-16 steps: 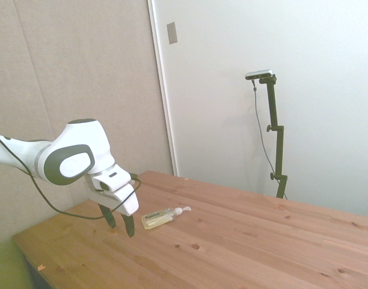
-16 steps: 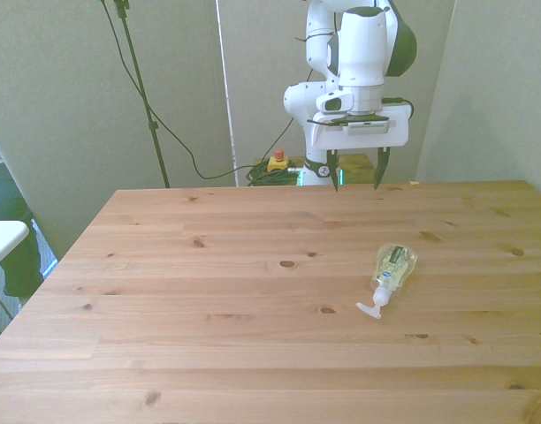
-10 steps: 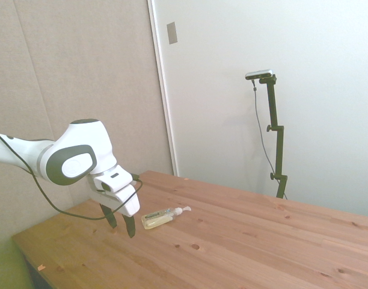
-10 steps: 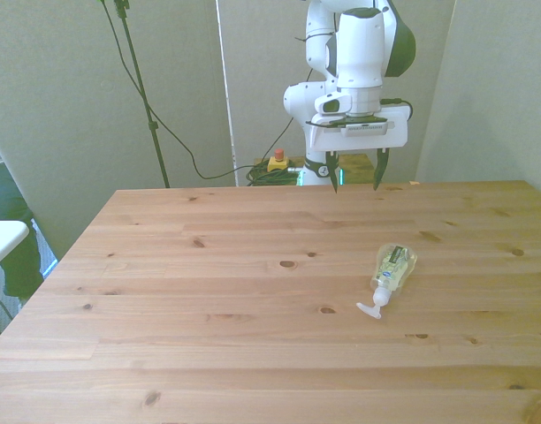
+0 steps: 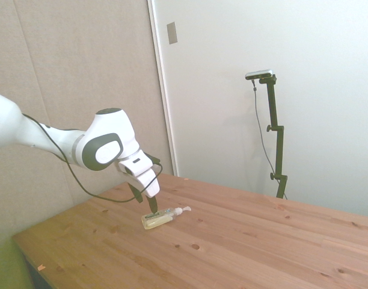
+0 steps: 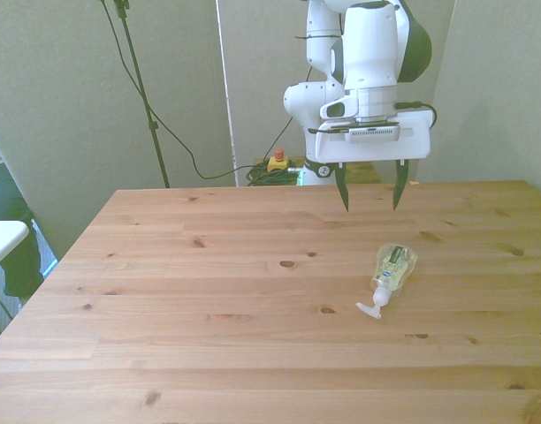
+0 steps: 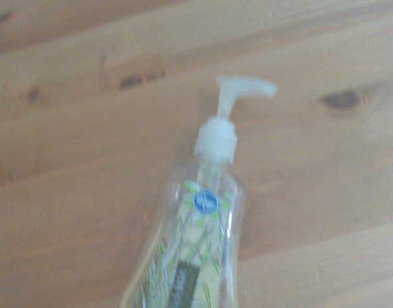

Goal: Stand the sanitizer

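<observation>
Since the last frames I have brought the arm out from the table's far edge, so the gripper [image 6: 371,196] now hangs close above the base end of the sanitizer [image 6: 391,270], no longer well short of it. The fingers [image 6: 343,190] are spread wide, pointing down, with nothing between them, and they are clear of the wood.

The sanitizer lies flat on its side on the table [image 6: 209,318], toward the front view's right, with its white pump top [image 6: 370,308] at the end farthest from the arm. In the wrist view the bottle [image 7: 193,256] runs out of the picture, its spout [image 7: 244,87] turned sideways along the wood.

My worries from here: the bottle is slim, clear and rounded, so if I close off-centre it could roll or squirt out sideways. A grip too near the base would leave the pump end heavy, and it might pivot in the pads as I tilt it up. Descending too far would jam the fingertips into the boards. And its base looks narrow, so letting go slightly tilted could topple it straight back over.
</observation>
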Controlling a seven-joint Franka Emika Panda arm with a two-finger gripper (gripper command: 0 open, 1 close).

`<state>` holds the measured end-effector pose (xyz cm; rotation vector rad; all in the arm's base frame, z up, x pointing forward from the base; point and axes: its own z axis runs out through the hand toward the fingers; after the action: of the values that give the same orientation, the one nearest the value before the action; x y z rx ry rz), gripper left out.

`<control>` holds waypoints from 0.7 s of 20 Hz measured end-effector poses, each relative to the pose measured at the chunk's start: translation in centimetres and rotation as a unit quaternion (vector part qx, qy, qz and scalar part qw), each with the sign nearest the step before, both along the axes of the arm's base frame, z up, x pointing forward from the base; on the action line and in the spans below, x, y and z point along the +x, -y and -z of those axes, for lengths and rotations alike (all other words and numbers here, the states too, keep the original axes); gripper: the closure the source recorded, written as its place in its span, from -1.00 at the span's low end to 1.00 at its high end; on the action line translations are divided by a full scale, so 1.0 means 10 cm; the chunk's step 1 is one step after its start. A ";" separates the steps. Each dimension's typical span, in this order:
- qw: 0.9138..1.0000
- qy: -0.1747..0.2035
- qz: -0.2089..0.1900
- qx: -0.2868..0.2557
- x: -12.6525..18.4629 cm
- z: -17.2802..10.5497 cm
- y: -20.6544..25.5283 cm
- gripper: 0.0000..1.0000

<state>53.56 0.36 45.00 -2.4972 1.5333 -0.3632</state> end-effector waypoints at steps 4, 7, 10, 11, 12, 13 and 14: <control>0.999 0.007 0.049 -0.001 0.48 0.11 0.01 -1.00; 0.998 0.007 0.070 -0.001 0.80 0.23 0.01 -1.00; 0.997 0.001 0.079 -0.001 1.04 0.39 -0.02 -1.00; 0.997 -0.001 0.081 -0.003 1.10 0.45 -0.03 -1.00; 0.997 -0.003 0.082 -0.006 1.16 0.52 -0.05 -1.00; 0.996 -0.005 0.085 -0.009 1.20 0.57 -0.05 -1.00; 0.996 -0.007 0.088 -0.011 1.24 0.62 -0.04 -1.00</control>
<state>65.99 0.81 38.78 -2.3918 1.7685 -0.3915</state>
